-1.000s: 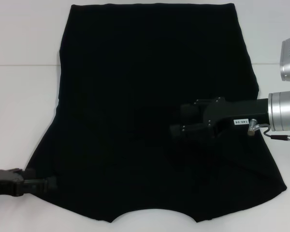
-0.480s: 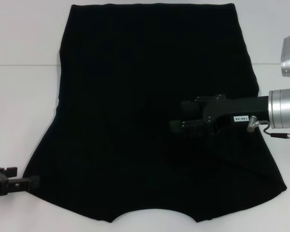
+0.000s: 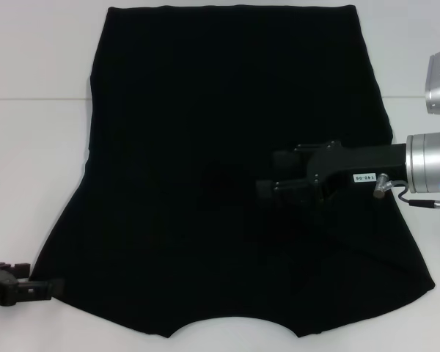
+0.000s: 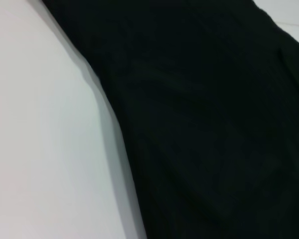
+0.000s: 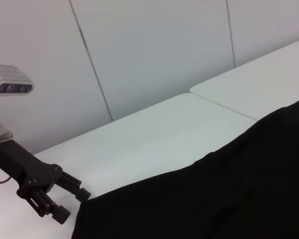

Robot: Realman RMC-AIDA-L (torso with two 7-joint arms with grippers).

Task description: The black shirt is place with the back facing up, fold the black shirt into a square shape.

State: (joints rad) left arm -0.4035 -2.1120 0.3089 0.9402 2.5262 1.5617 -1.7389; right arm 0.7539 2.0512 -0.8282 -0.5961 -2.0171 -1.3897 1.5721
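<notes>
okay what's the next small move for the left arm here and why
Probably ease the left end effector inward to the near-left edge of the black shirt and grasp it. It sits on the white table right at that edge with nothing held, while the right end effector hovers over the shirt's middle.

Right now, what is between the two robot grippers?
Only the soft black short-sleeved shirt spreads between the left gripper and the right gripper, seen in the head view.
</notes>
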